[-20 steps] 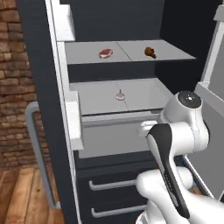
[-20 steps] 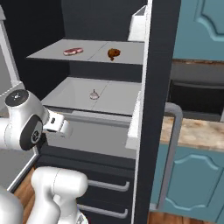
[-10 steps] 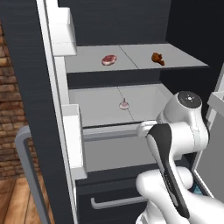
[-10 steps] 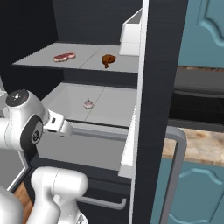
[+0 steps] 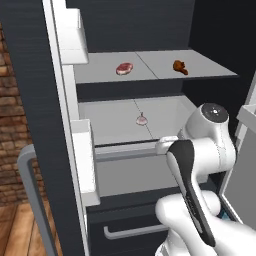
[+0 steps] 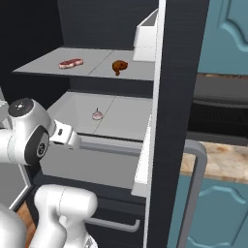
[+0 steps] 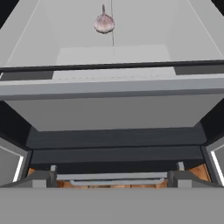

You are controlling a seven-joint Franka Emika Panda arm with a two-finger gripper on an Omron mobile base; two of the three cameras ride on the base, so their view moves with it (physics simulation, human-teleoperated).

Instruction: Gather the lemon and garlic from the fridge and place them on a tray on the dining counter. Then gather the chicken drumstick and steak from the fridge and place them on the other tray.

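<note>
I am facing the open fridge (image 5: 60,60), a tall charcoal-black unit with pale grey shelves inside. On the upper shelf (image 5: 155,70) lie the steak (image 5: 124,68), flat and reddish-pink, toward the left, and the chicken drumstick (image 5: 180,67), brown, to its right, the two well apart. One level down, on a flat pale grey shelf, sits the garlic (image 5: 142,120), a small pinkish-white bulb with a thin stem pointing up. I see no lemon from here.

My gripper (image 7: 113,177) hangs low in front of that shelf, below its front edge (image 7: 113,85), with its two fingers spread as wide as they go and nothing between them. In the hand view the garlic (image 7: 104,22) is far up and slightly left of centre, so I am aimed under it, not at it.

I judge the step in hand to be reaching for the garlic. To do it well, I should lift my hand clear above the shelf's front edge before going forward, or I will knock it. Then I should centre the bulb between my fingers and come down over it, closing on its rounded body and not on the stem. The bulb looks likely to roll, so a gentle, level squeeze seems best. The door shelf (image 5: 82,160) on my left is close, so my elbow needs care.
</note>
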